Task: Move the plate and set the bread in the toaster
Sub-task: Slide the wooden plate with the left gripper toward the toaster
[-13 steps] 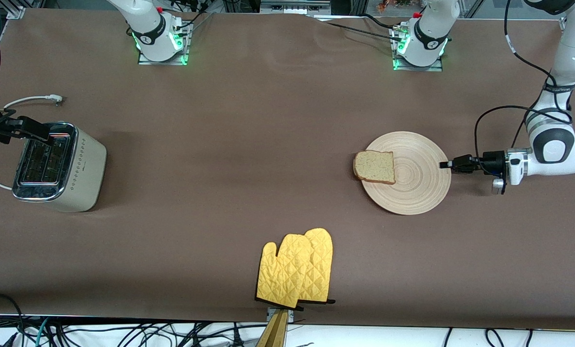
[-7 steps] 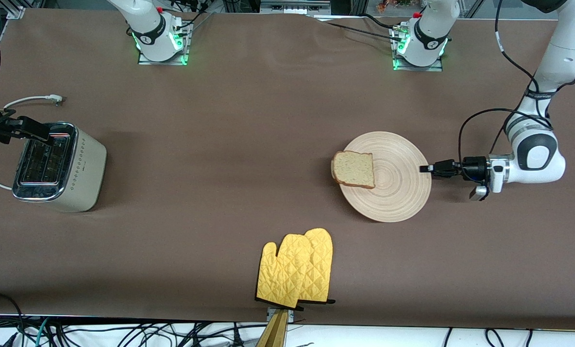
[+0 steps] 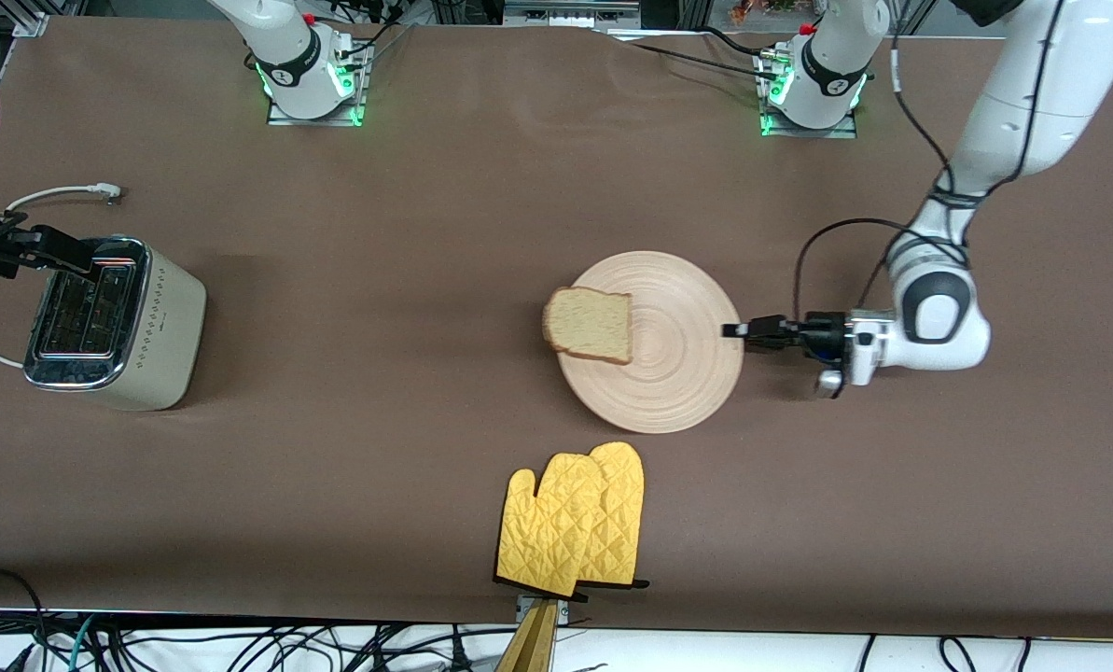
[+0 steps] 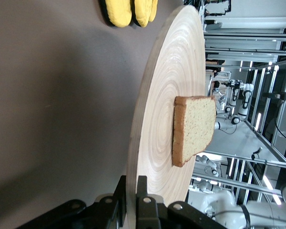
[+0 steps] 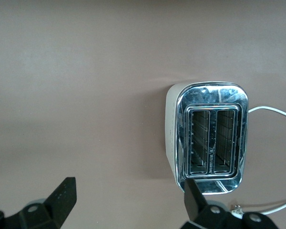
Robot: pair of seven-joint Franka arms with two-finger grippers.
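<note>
Brown cloth covers the long table [image 3: 425, 233], where your left gripper [image 3: 732, 329] is clamped on the rim of the plate [image 3: 677, 373] at the plate's three o'clock in the front view, jaws pinching the wooden edge. The bread [image 3: 590, 324] lies on the plate toward its nine o'clock edge, one corner overhanging the rim. The toaster [image 3: 113, 322] stands near the right arm's end of the table, well apart from the plate, both slots empty. Your right gripper [image 5: 128, 205] waits above the toaster with its fingers spread wide and nothing between them. Yellow oven mitts [image 3: 575, 527] lie at the plate's six o'clock, nearer the front camera. For this step, you do best to keep the plate level and slide it slowly toward the toaster, since that overhanging slice looks ready to slip off under any jolt. Steer clear of the mitts, and stop the plate within your right arm's easy reach.
</note>
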